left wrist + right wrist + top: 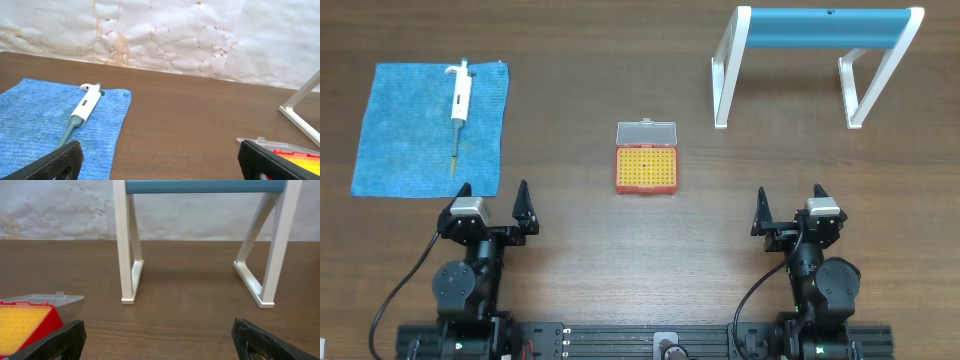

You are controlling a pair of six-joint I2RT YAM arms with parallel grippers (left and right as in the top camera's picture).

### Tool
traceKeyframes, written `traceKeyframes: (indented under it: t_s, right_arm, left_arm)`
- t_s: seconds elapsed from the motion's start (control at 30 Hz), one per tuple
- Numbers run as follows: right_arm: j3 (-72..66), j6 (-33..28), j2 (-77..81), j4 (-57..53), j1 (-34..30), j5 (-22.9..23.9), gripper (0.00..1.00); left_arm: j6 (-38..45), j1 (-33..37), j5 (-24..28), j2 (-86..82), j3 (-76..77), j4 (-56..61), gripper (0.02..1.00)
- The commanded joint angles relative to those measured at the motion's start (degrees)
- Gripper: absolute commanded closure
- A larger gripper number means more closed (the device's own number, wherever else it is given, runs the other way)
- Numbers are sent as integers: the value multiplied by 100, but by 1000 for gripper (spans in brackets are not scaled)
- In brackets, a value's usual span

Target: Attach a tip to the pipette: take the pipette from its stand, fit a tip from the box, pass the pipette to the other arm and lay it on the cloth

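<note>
Pipette (460, 95) lying on cloth (390, 140) left of tip box (646, 168), stand (820, 28) right of box, left gripper (493, 190) and right gripper (790, 192) spread wide, empty.

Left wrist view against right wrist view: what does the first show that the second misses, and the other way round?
The left wrist view adds the blue cloth with the pipette lying on it. The right wrist view adds the blue top bar and two legs of the stand. Both take in the orange tip box, a white foot of the stand, the brown table and the pale wall.
</note>
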Motion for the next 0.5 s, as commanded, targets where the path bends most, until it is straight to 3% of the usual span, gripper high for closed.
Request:
traceKeyframes:
  t_s: [0.03, 0.5]
  right_arm:
    - [-37, -138, -72, -7, -28, 168, 42]
    - [-37, -138, -72, -2, -28, 157, 42]
  left_arm:
    - [74, -22, 109, -44, -4, -33, 23]
    - [74, -22, 109, -44, -4, -35, 20]
